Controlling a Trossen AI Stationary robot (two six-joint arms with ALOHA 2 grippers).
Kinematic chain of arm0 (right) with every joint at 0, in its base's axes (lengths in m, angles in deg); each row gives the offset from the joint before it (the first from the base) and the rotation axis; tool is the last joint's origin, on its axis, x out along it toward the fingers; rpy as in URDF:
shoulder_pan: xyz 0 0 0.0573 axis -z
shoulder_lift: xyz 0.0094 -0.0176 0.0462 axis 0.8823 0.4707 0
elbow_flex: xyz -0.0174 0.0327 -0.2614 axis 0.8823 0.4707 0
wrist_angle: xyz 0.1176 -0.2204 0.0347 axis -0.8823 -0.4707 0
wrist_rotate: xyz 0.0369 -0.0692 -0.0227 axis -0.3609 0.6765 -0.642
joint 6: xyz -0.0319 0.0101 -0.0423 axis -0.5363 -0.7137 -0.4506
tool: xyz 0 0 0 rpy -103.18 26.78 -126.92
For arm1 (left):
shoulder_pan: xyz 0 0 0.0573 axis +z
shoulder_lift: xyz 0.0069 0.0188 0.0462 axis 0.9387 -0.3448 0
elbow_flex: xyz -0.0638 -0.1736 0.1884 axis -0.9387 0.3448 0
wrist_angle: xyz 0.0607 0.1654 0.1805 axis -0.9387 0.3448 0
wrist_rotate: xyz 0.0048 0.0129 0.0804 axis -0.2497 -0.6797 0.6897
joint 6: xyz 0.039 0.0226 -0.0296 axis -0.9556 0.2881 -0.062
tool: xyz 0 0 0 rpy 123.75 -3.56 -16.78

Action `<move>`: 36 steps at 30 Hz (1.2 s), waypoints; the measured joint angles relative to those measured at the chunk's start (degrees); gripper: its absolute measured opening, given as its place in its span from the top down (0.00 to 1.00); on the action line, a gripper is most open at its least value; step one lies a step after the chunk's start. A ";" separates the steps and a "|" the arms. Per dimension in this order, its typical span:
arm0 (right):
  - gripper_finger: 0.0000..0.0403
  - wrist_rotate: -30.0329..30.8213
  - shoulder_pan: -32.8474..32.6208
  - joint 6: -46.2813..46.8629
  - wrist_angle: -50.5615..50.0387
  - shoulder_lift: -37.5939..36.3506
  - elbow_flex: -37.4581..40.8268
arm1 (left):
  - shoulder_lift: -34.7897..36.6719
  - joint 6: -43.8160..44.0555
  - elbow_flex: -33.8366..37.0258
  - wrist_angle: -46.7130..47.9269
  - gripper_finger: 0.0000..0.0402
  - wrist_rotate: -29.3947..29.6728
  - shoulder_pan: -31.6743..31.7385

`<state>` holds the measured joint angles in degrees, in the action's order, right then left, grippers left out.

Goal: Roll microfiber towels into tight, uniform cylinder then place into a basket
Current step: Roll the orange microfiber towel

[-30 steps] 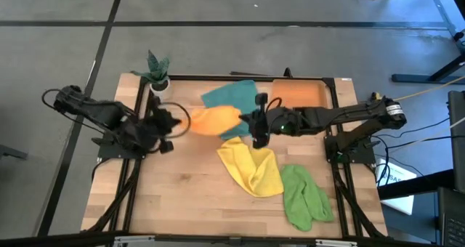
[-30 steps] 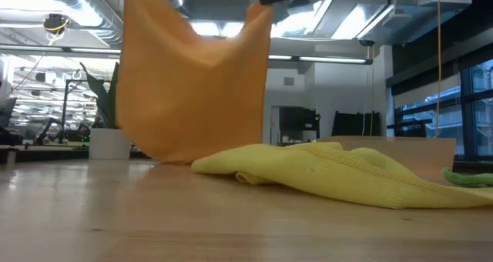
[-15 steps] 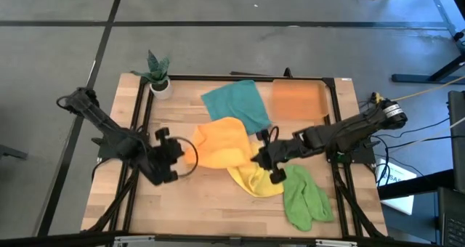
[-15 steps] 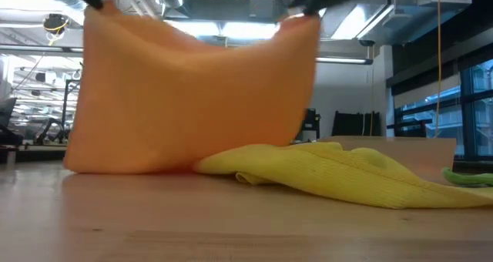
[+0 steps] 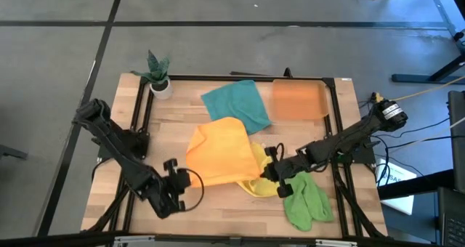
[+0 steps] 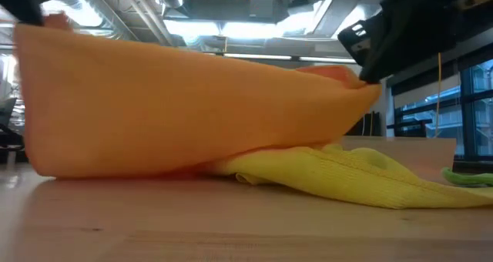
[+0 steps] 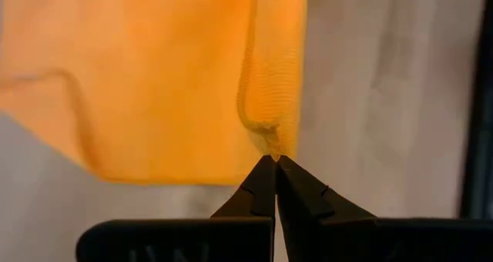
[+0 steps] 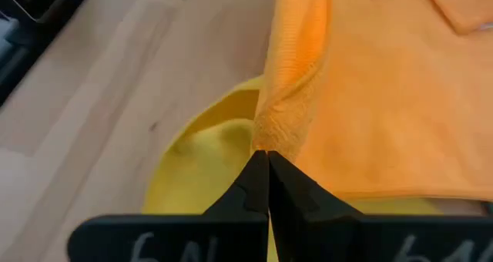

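Observation:
The orange towel (image 5: 218,154) is spread across the table's middle, its far part on the wood and its right part over the yellow towel (image 5: 260,185). My left gripper (image 5: 189,178) is shut on its near left corner and my right gripper (image 5: 265,171) on its near right corner. In the low view the orange towel (image 6: 185,108) slopes down from the held edge to the table. The teal towel (image 5: 236,104) lies flat at the far middle and the green towel (image 5: 305,200) lies crumpled at the near right. The basket (image 5: 299,100) stands at the far right. My left gripper pinches the orange towel's near left corner (image 7: 268,139) between its two fingertips, slanting down from the near left. That corner is lifted; the towel runs away from it down to the table. My right gripper pinches the near right corner (image 8: 266,135), a bunched hem, between its two fingertips, slanting down from the right. This corner is held lower than the left one, above the yellow towel. The edge between the two holds (image 6: 200,58) runs nearly straight.
A white pot with a green plant (image 5: 158,74) stands at the far left corner. Bare wood (image 5: 218,214) lies along the near edge in front of the towels. A black frame (image 5: 138,116) borders the table.
Both grippers have come down and toward the table's near edge, moving apart. The orange towel, which hung bunched between them, has been drawn wide and laid out; its lower part now rests on the table and over the yellow towel.

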<state>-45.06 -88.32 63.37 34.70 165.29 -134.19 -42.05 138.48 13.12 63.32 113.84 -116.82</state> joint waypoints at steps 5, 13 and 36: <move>1.00 0.02 -1.80 1.49 2.47 0.01 1.87 | -4.58 0.39 0.00 -4.51 1.00 -0.83 -0.60; 1.00 2.92 1.80 -1.68 2.45 0.01 1.87 | -6.57 1.87 0.00 -2.10 1.00 1.83 1.65; 1.00 6.45 22.43 -13.64 9.83 0.01 1.87 | -6.55 15.38 0.00 13.67 1.00 6.99 9.92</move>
<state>-38.61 -65.89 49.73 44.54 165.31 -132.32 -48.60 153.86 13.12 76.99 120.83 -106.90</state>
